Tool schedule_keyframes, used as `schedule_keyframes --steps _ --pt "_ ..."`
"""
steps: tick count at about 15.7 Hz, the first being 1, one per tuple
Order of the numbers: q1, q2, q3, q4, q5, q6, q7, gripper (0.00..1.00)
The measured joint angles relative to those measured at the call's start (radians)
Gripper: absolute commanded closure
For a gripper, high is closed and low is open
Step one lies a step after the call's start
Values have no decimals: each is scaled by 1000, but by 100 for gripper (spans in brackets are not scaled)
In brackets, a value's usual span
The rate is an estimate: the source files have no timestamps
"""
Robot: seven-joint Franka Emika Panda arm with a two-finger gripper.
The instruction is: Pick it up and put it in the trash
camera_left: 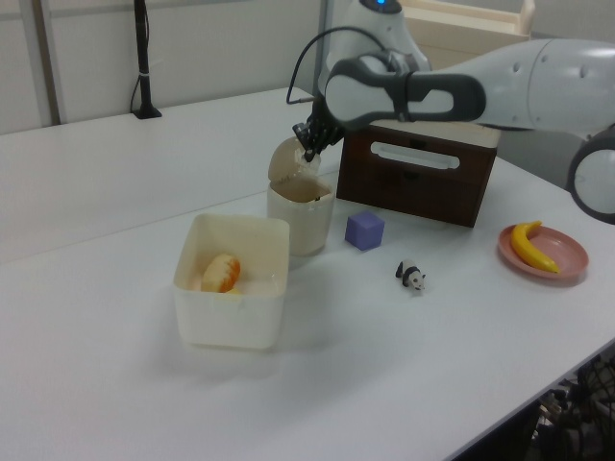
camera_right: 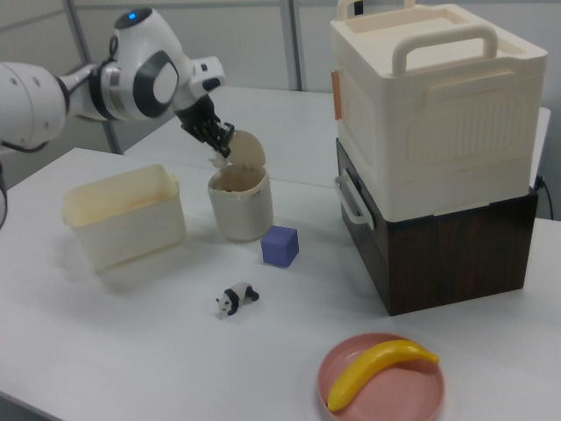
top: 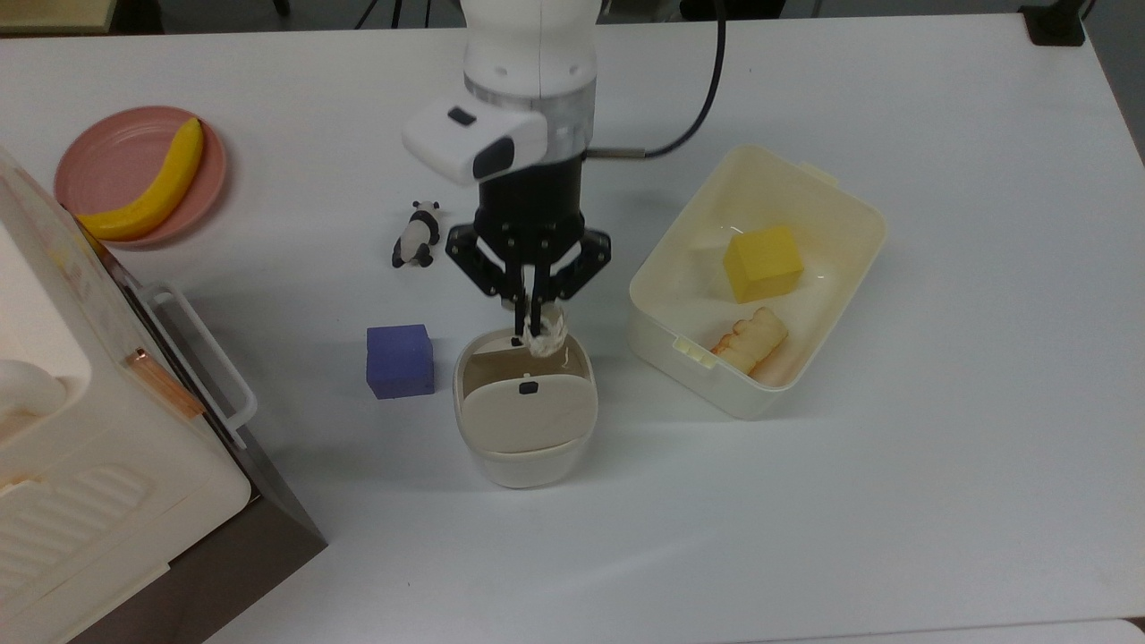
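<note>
My gripper (top: 530,324) is shut on the crumpled off-white paper ball (top: 547,339), which hangs just over the far rim of the trash (top: 523,470), a small cream bin with a beige swing lid (top: 525,413). In the left view the gripper (camera_left: 309,154) is above the bin (camera_left: 300,223), beside its raised lid. The right view puts the gripper (camera_right: 219,147) and the paper (camera_right: 216,160) at the bin's (camera_right: 239,210) upper left edge.
A panda figurine (top: 416,234) and a purple cube (top: 400,360) lie on the top view's left of the bin. A cream tub (top: 673,335) with a yellow block (top: 762,262) and bread (top: 751,340) stands on the top view's right. A pink plate (top: 107,161) with a banana (top: 148,192) and a cabinet (top: 80,429) occupy the top view's left.
</note>
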Motion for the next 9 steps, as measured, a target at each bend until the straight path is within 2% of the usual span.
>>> schedule_keyframes --steps 4,9 --pt "0 59 0 2 -25 67 109 0" --pt "-1 40 0 11 -26 54 159 0"
